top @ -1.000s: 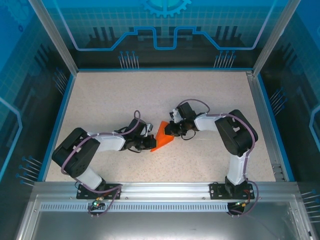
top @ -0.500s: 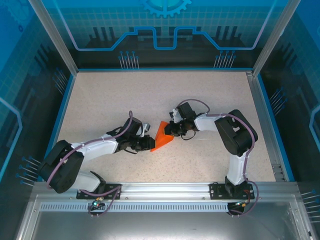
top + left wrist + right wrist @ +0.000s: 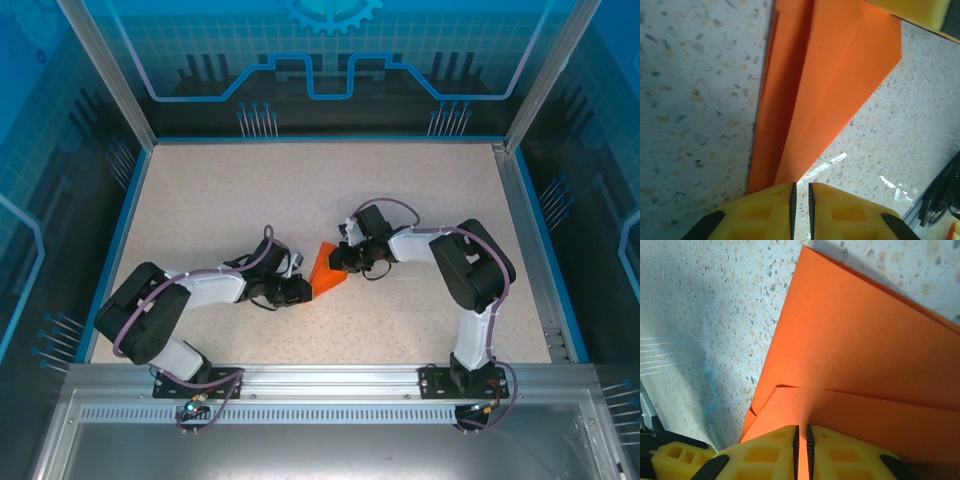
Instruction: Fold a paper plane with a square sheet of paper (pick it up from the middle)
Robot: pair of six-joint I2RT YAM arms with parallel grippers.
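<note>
The orange paper (image 3: 865,365) runs past the right wrist view's edge.

orange paper (image 3: 865,365) — plain, tbl (image 3: 220,200) speckled beige

Left arm (image 3: 200,290): elbow swung out low toward the near-left corner 0.5 s ago, then pulled back in, and ended a bit lower and further left than 1 s ago. Left gripper (image 3: 296,291) shifted slightly nearer, up against the lower-left end of the orange paper (image 3: 328,268). The paper's lower tip, which poked out past the gripper 1 s ago, got covered, so less orange showed there.
</note>
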